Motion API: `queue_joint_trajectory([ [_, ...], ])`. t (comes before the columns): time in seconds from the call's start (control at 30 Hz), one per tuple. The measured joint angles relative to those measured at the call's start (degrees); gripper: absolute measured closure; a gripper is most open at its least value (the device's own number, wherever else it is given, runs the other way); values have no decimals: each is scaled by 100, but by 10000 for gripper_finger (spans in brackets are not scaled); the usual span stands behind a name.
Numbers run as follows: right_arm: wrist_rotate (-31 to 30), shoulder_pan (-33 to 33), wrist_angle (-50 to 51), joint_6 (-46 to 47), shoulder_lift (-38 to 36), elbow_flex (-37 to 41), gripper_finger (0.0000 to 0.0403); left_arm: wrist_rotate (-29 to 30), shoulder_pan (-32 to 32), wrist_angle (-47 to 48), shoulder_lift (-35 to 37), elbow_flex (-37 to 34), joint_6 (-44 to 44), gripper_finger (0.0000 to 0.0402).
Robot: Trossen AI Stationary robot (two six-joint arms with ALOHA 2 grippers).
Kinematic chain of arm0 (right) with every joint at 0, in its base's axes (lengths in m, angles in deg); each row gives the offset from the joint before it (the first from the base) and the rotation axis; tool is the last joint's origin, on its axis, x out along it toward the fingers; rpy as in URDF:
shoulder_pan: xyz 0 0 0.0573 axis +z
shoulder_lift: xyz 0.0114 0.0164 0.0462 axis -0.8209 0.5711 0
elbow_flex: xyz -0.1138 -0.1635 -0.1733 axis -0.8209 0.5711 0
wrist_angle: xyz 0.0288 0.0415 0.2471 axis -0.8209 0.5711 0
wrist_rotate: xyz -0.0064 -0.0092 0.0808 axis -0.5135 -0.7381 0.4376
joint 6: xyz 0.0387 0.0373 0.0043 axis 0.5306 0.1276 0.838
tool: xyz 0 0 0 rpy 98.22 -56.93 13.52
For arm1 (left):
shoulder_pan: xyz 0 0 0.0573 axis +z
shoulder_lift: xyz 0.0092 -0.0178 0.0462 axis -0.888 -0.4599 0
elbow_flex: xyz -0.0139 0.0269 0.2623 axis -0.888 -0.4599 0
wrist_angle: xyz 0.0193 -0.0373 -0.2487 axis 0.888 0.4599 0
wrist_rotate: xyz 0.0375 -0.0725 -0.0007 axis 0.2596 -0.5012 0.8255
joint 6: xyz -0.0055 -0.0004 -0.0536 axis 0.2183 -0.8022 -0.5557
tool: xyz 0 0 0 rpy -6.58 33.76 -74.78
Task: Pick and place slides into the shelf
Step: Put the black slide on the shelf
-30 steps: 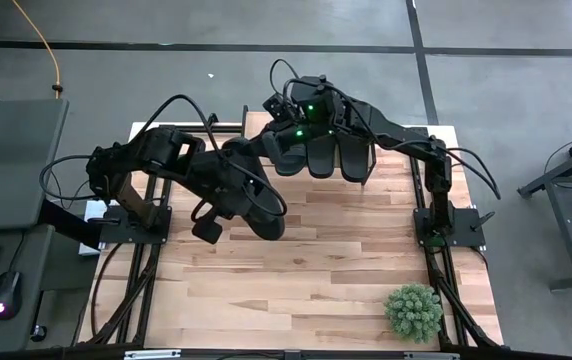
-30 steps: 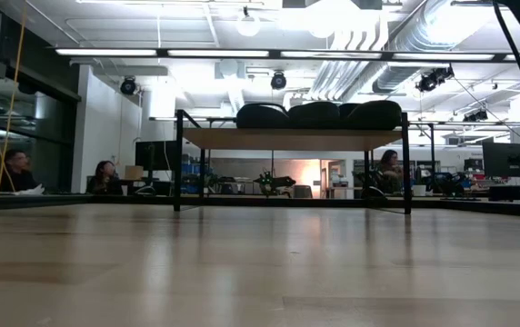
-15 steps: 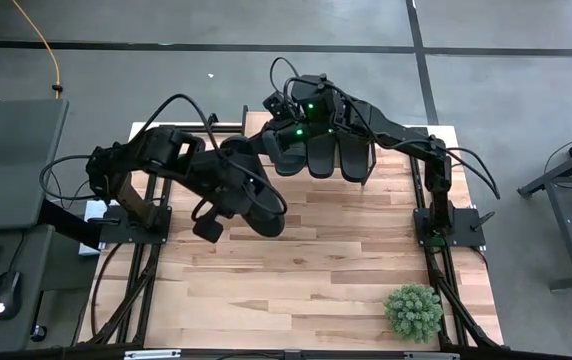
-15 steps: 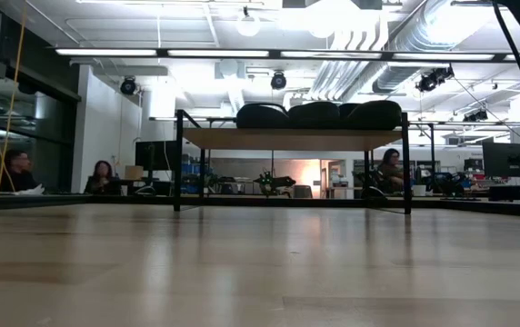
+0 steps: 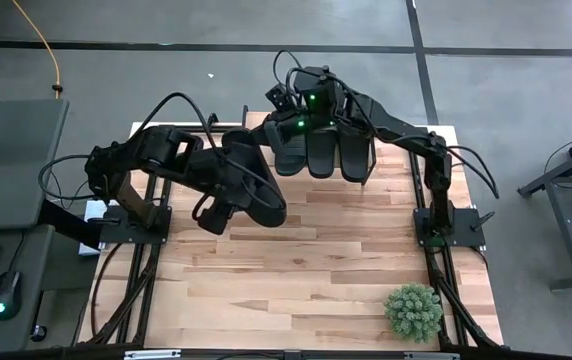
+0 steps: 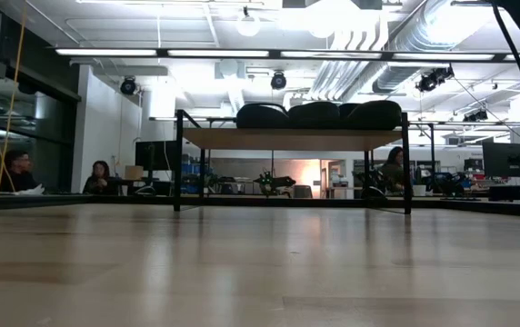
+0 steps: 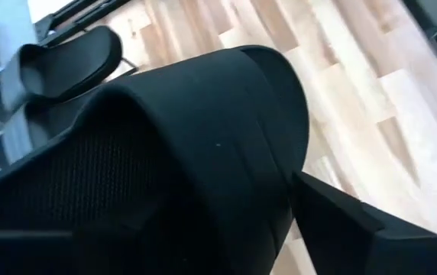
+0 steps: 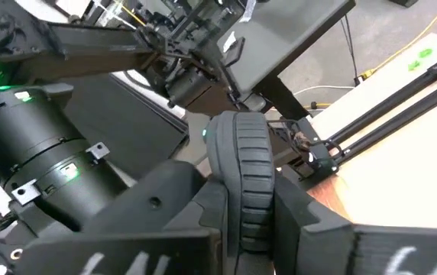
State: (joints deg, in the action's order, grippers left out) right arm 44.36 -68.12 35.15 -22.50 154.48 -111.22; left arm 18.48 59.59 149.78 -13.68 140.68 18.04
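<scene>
High view shows you three slides (image 5: 321,150) lying side by side on the shelf (image 5: 381,170) at the table's (image 5: 296,270) far edge. Your right gripper (image 8: 241,221) sits over the leftmost of them, its fingers (image 8: 211,206) pinched on the end of a fourth slide. Your left gripper (image 5: 256,200) hangs above the table just in front of the shelf with the fourth slide (image 7: 203,137) pressed close between its fingers; whether those jaws clamp it or stand loose around it, you cannot tell.
</scene>
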Motion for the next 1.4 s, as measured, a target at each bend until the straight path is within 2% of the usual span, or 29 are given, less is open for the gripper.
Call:
queue_joint_trajectory([
  [0.1,48,-117,-2,47,-1,0,371,261,-77,8,0,105,47,156],
  [0.23,170,-336,-61,141,-1,0,371,796,-286,4,2,300,312,144],
  [0.63,686,-973,-1369,1045,-1,0,371,3489,-1005,-54,4,371,1226,148],
  [0.73,702,-1060,-1556,1257,1,0,371,3946,-1051,-194,3,371,1362,148],
  [0.97,734,-1250,-2065,1716,-1,0,371,4395,-1084,-369,2,371,1632,152],
  [1.17,724,-1283,-1976,1656,-8,-7,371,5015,-1117,-801,2,369,2165,150],
  [1.4,544,-1013,-1765,1409,-8,-9,373,4871,-1145,-953,41,364,2351,140],
])
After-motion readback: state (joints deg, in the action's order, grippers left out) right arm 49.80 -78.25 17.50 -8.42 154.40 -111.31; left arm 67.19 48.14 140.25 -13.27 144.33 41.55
